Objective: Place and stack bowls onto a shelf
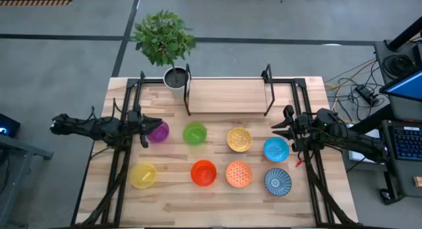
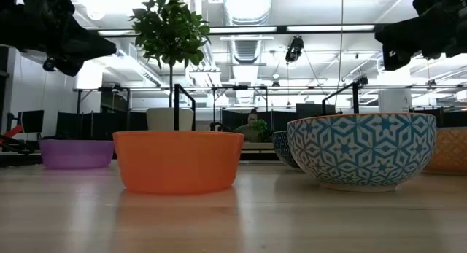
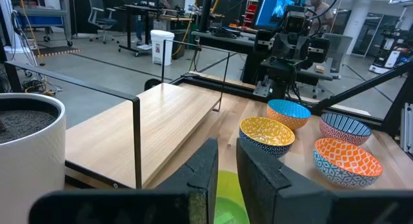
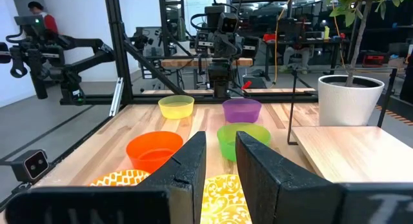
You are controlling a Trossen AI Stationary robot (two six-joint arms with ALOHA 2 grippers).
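Several bowls rest on their bases on the wooden table. Purple (image 1: 158, 131), green (image 1: 194, 133), yellow patterned (image 1: 239, 139) and light blue (image 1: 276, 149) form the far row. Plain yellow (image 1: 143, 175), red-orange (image 1: 203, 172), dotted orange (image 1: 239, 174) and blue-and-white (image 1: 277, 181) form the near row. The shelf (image 1: 227, 96) stands bare at the far edge. My left gripper (image 1: 148, 127) hovers beside the purple bowl, and my right gripper (image 1: 280, 127) hovers just beyond the light blue one. Both are narrowly open (image 3: 226, 146) (image 4: 221, 139), holding nothing, well above the table.
A white pot (image 1: 175, 77) with a leafy plant stands at the shelf's left end. Black posts (image 1: 268, 90) rise at the shelf's ends, and black frame rails (image 1: 119, 169) run along both table sides. A person sits in the room beyond (image 2: 252, 125).
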